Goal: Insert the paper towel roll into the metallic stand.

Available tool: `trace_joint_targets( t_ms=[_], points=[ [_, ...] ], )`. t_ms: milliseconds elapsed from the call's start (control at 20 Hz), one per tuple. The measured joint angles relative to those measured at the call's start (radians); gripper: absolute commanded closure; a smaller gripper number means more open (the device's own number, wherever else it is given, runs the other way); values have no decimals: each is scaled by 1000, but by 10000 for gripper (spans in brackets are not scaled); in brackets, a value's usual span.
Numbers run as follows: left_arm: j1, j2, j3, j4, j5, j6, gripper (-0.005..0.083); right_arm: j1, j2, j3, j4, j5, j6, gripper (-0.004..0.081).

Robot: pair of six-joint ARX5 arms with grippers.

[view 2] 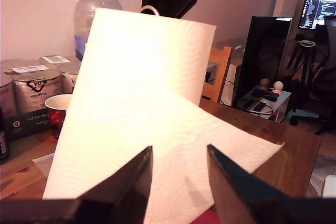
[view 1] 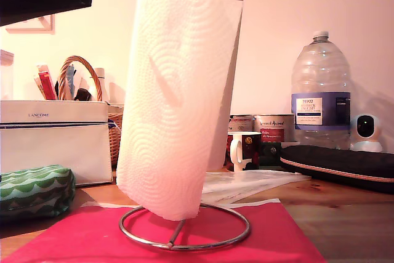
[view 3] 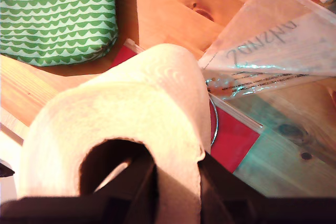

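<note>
- The paper towel roll (view 1: pixel 181 97) is hanging tilted over the metallic stand (view 1: pixel 184 233), its lower end sitting just above the wire ring base, with the loose outer sheet draping down the side facing the exterior view.
- Only the ring and a short rod show in the exterior view; the upright loop's tip seems to peek out beyond the roll's far edge in the first wrist view, so I judge the roll is partly threaded.
- To finish well, the roll is needing to be brought upright so its core lines up with the loop, then lowered slowly, keeping the loose sheet from catching.
- My second gripper (view 3: pixel 176 187) is reaching down from above, clamped on the roll's top rim: one finger inside the core, the other outside the wall.
- My first gripper (view 2: pixel 178 182) is pointing at the roll's side, just in front of its jaws, which are standing apart and gripping nothing.
</note>
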Motion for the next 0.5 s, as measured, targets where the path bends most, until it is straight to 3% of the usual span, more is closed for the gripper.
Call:
trace_joint_targets(
  t_ms=[500],
  points=[
    [0, 0, 0, 0, 0, 0, 487, 4, -2, 0, 1, -57, 0, 570]
  ],
)
